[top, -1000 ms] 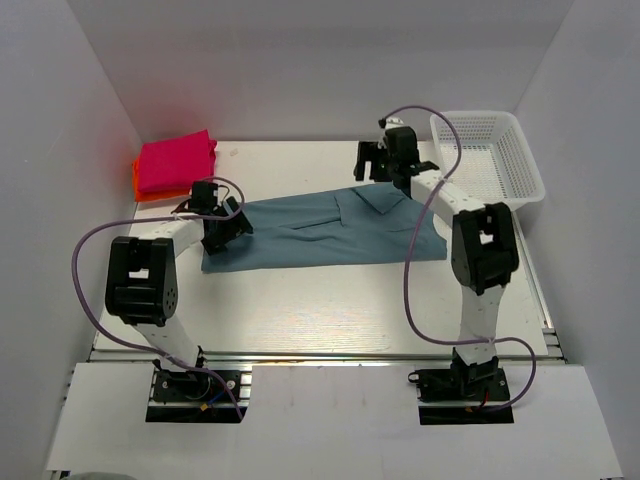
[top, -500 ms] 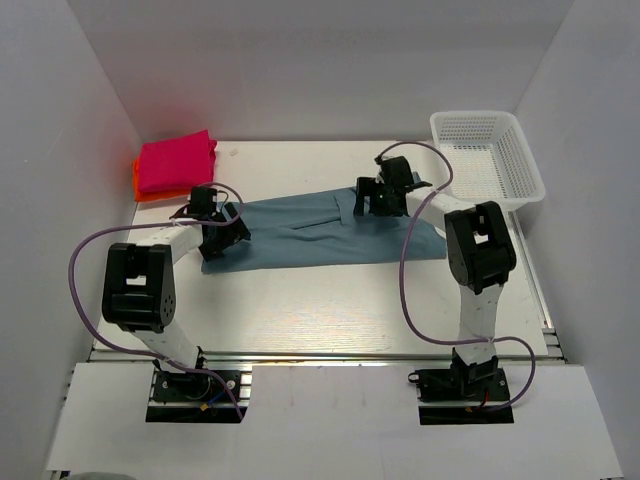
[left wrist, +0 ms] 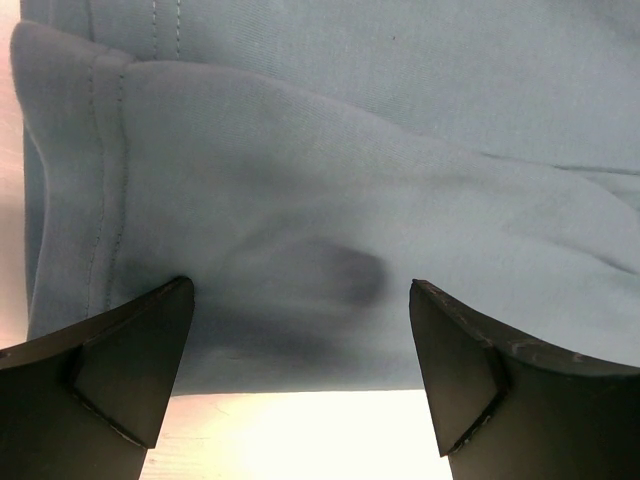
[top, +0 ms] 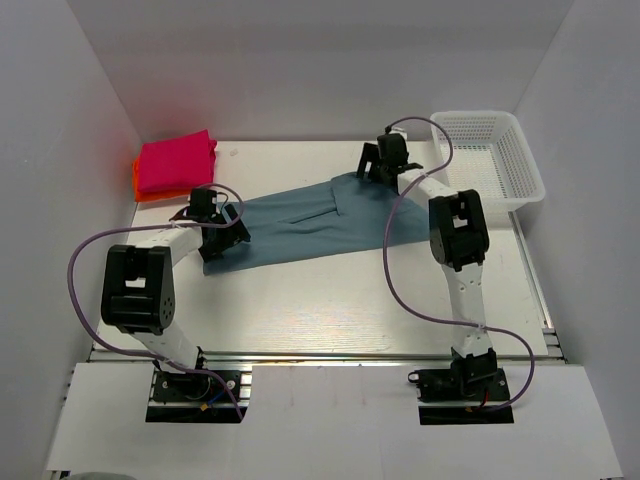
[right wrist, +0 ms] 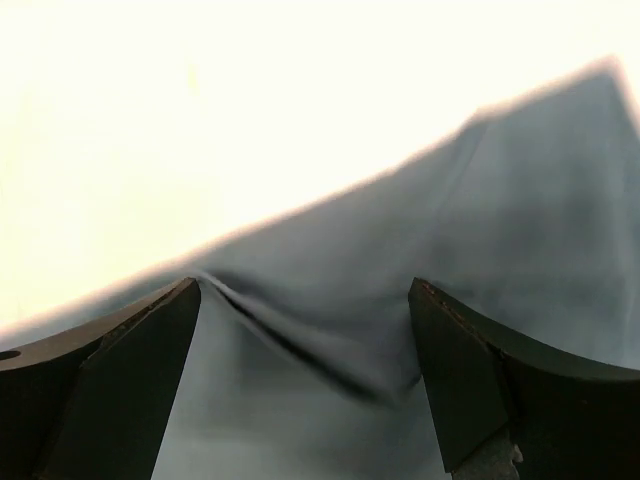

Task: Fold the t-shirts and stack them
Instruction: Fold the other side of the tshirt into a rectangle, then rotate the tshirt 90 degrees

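The teal-blue t-shirt lies spread across the middle of the table. My left gripper is open and low over its near-left end; in the left wrist view the shirt's hemmed edge lies left of the gap between the jaws. My right gripper is open at the shirt's far-right end; in the right wrist view a raised wrinkle of teal cloth runs between the jaws. The magenta-pink shirt sits folded on the orange-red shirt at the far left.
A white mesh basket stands at the far right, next to the right arm. White walls enclose the table on the left, back and right. Purple cables loop off both arms.
My right gripper dipped onto the shirt's collar area, then moved back to the far edge. The shirt's right end has drawn in and toward the back. The left gripper has barely moved.
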Available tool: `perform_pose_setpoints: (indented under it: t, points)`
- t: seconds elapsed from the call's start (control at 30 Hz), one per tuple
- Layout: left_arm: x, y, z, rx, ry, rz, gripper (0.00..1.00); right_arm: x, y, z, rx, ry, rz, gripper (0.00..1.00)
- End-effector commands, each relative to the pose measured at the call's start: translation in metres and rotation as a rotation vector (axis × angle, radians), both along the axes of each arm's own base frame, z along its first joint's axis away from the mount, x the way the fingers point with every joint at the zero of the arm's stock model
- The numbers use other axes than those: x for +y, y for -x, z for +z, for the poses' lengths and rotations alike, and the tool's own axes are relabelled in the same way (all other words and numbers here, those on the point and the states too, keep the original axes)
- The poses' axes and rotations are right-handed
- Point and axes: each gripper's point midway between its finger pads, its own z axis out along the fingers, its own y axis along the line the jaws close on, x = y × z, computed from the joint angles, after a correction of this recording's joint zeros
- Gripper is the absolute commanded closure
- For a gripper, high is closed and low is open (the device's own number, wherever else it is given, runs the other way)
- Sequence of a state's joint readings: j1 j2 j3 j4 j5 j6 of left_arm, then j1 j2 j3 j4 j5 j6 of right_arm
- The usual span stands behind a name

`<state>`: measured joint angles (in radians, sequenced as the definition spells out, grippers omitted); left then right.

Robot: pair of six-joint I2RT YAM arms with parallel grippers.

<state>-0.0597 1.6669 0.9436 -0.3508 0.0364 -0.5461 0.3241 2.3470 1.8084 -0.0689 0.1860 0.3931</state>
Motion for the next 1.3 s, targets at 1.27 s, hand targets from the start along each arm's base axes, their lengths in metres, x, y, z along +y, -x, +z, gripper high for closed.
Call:
perform_pose_setpoints:
  t: [1.27]
  points:
    - [-0.102, 0.258, -0.051, 0.533, 0.46, -0.406, 0.0, 0.068, -0.024, 0.008, 0.093, -0.252, 0.371, 0.09]
